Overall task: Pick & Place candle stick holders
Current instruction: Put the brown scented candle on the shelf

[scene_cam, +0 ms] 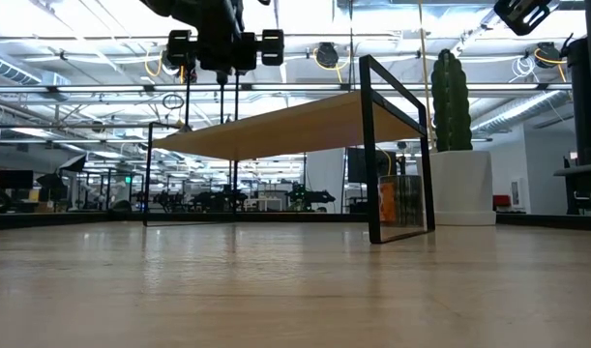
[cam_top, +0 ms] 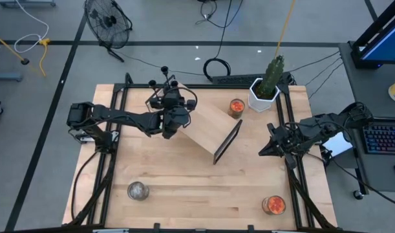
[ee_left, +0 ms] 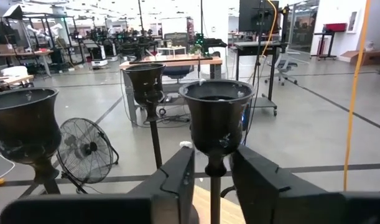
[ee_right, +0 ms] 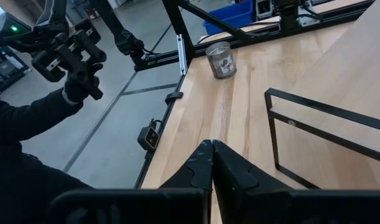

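The left gripper point(ee_left: 211, 180) hung above the far-left part of the table point(cam_top: 184, 194), over the left end of the small shelf point(cam_top: 210, 126), its fingers opening around the thin stem of one holder point(ee_left: 216, 118). In the left wrist view two more holders point(ee_left: 146, 84) stood close beside that one, their cups at about the same height; whether they rested on the shelf top could not be seen. From above, the three showed as a dark cluster at the gripper. By my reading the task was in mid-course: one holder was being let go, and none could be confirmed as finally placed.

The right gripper point(ee_right: 211, 163) waited near the table's right edge, fingertips pressed together with nothing between them.

As for containers, a white pot point(cam_top: 263, 96) at the far edge held a cactus point(cam_top: 273, 70). A glass jar point(cam_top: 236, 107) with orange contents stood just beside it, another jar point(cam_top: 273, 204) sat at the near-right corner, and a greyish jar point(cam_top: 138, 190) at the near-left; what filled them could not be told.
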